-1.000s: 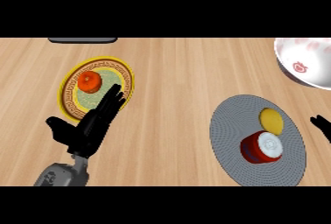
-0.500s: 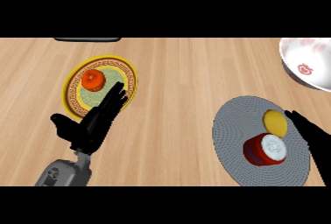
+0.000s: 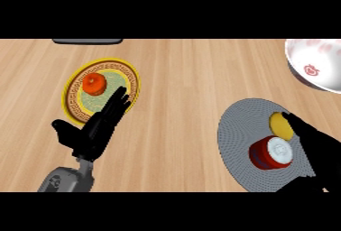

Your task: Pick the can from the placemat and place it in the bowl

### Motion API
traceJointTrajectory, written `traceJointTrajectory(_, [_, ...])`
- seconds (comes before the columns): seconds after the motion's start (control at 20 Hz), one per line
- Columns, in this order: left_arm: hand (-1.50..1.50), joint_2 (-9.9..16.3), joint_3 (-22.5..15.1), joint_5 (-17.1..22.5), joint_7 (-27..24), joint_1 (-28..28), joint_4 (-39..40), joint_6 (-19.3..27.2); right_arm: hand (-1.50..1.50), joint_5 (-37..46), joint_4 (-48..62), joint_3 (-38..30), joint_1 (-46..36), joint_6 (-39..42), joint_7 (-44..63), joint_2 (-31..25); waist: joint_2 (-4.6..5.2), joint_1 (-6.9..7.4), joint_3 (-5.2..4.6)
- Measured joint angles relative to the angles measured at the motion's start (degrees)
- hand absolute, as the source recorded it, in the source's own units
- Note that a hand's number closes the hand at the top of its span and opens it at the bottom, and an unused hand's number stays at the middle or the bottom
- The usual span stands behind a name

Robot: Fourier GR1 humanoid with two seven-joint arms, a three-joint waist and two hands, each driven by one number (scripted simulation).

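A red can with a white top stands on the grey round placemat at the lower right. Just beyond the can lies a yellow fruit. My right hand comes in from the lower right with straight fingers, right beside the can and partly over the mat; it holds nothing. The white bowl with red marks sits at the upper right edge, cut off by the view. My left hand rests open on the left, fingertips over a plate's rim.
A yellow-rimmed plate holding a tomato lies at the upper left. A dark flat object sits at the counter's far edge. Bare wooden counter lies between the plate and the placemat.
My right hand has come in from the right edge and now lies next to the can. The view has shifted slightly; my left hand has stayed put.
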Motion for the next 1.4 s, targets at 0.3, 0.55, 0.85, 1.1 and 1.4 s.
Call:
traceJointTrajectory(0.3, [0.0, -0.7, 0.8, -0.3, 0.9, -0.5, -0.5, -0.2, -1.5, 1.4, 4.3, 1.3, -0.9, 1.3, -1.9, 1.5, -0.06, -0.32, 0.06])
traceJointTrajectory(0.55, [0.0, -0.7, 1.5, -0.7, 1.2, -0.5, -0.7, -0.8, -1.5, 4.1, 7.5, 3.1, -3.1, 1.9, -1.8, 4.1, -0.07, -0.28, 0.06])
traceJointTrajectory(0.85, [0.0, -1.5, 1.9, -1.6, 2.3, -0.3, -1.1, -0.7, -1.5, 8.9, 10.0, 4.4, -2.0, 1.7, -2.6, 7.6, -0.11, -0.56, 0.09])
traceJointTrajectory(1.1, [0.0, -2.2, 2.1, -2.5, 1.7, 0.8, -1.6, -1.3, -1.5, 12.7, 12.5, 4.2, -1.5, 1.6, -3.5, 10.5, -0.12, -0.59, 0.09])
traceJointTrajectory(1.4, [0.0, -2.3, 3.3, -3.0, 2.0, 2.1, -2.3, -2.5, -1.5, 15.2, 15.3, 1.4, -0.9, 2.3, -6.0, 12.6, -0.11, -0.62, 0.1])
